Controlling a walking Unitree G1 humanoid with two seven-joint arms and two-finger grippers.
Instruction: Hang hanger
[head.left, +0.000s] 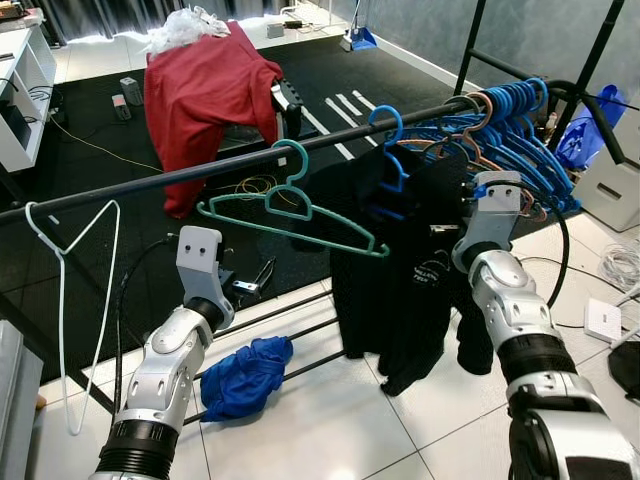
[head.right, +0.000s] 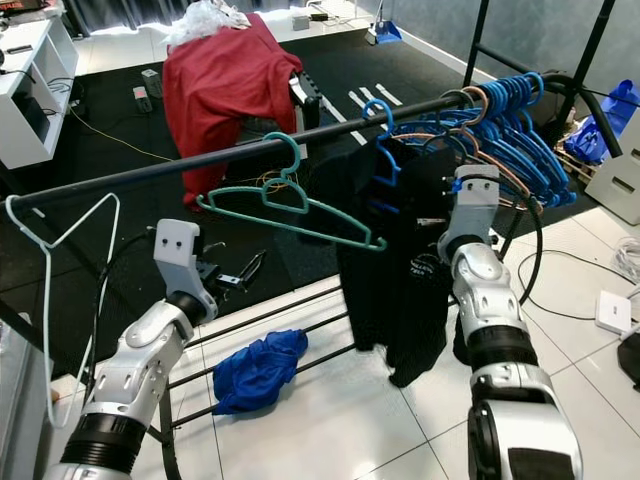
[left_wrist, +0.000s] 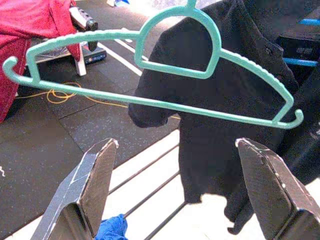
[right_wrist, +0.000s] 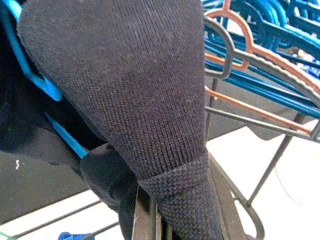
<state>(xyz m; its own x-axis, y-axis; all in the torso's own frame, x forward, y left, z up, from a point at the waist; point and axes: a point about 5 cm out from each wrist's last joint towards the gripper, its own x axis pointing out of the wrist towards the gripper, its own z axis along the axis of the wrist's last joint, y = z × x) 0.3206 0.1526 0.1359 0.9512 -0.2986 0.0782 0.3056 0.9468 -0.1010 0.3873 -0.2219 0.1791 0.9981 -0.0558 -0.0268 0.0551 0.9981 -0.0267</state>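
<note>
A teal plastic hanger (head.left: 290, 205) hangs by its hook on the black rail (head.left: 180, 173). My left gripper (left_wrist: 175, 145) is open, its two fingers (left_wrist: 97, 175) spread wide just below and in front of the hanger's bottom bar without touching it. To the right, a black knit garment (head.left: 400, 250) hangs on a blue hanger (head.left: 388, 135). My right gripper (right_wrist: 150, 220) is shut on a fold of that garment's sleeve (right_wrist: 150, 100), and the fabric hides most of its fingers.
A white wire hanger (head.left: 70, 300) hangs at the rail's left end. Several blue and orange hangers (head.left: 510, 120) crowd the right end. A blue cloth (head.left: 245, 375) lies on the rack's lower bars. A red cloth (head.left: 205, 90) drapes a chair behind the rail.
</note>
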